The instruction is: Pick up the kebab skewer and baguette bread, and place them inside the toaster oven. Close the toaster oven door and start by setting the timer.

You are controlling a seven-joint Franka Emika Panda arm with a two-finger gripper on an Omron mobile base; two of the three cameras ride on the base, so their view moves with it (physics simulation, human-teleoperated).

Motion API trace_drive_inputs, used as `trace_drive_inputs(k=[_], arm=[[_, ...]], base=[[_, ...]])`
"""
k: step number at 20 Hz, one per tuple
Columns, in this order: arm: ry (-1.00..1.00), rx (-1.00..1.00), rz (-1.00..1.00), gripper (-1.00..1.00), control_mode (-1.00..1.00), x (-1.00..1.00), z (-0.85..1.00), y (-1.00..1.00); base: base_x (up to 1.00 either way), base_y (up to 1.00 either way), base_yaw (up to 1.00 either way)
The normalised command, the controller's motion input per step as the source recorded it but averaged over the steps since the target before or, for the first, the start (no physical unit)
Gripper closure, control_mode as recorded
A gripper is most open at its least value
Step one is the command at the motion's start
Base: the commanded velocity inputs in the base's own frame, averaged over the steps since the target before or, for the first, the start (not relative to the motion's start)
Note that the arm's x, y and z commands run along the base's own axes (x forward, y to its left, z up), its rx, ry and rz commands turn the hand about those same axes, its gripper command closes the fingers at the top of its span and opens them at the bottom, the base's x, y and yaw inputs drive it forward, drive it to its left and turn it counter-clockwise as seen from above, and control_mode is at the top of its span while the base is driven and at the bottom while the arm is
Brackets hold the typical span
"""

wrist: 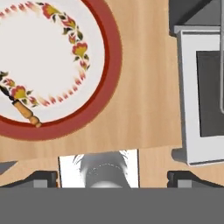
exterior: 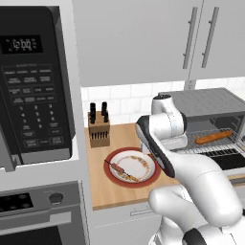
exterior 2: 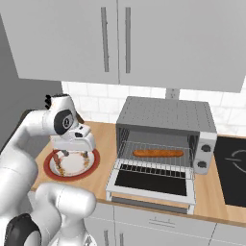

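Observation:
The kebab skewer [exterior: 117,168] lies on the left part of a red-rimmed plate [exterior: 143,179]; in the hand view its wooden end [wrist: 25,111] shows at the plate's lower left. The baguette bread [exterior 2: 158,153] rests on the wire rack inside the toaster oven [exterior 2: 166,115]. The toaster oven door [exterior 2: 151,180] hangs open, flat over the counter. My gripper [exterior 2: 73,154] hovers high over the counter, right of the plate [exterior 2: 94,161], pointing down and open, with nothing between its fingers. In the hand view the gripper [wrist: 113,178] stands over bare counter between the plate [wrist: 109,65] and the door [wrist: 190,96].
A black microwave [exterior: 33,81] hangs at the left, with a knife block [exterior: 99,127] beside it at the back of the wooden counter [exterior: 110,194]. A dark cooktop [exterior 2: 233,166] lies right of the oven. Wall cabinets [exterior 2: 115,38] run overhead.

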Motion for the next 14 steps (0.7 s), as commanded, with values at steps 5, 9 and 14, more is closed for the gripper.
trace_drive_inputs(k=[5,9,14], arm=[[0.05,-0.07,0.22,-1.00,-1.00,0.03,-0.47,0.52],[0.09,0.00,0.10,-1.00,-1.00,0.17,-0.17,0.53],[0.18,0.00,0.01,-1.00,-1.00,0.20,-0.02,0.22]], base=[[0.00,0.00,0.00],[0.00,0.00,0.00],[0.00,0.00,0.00]])
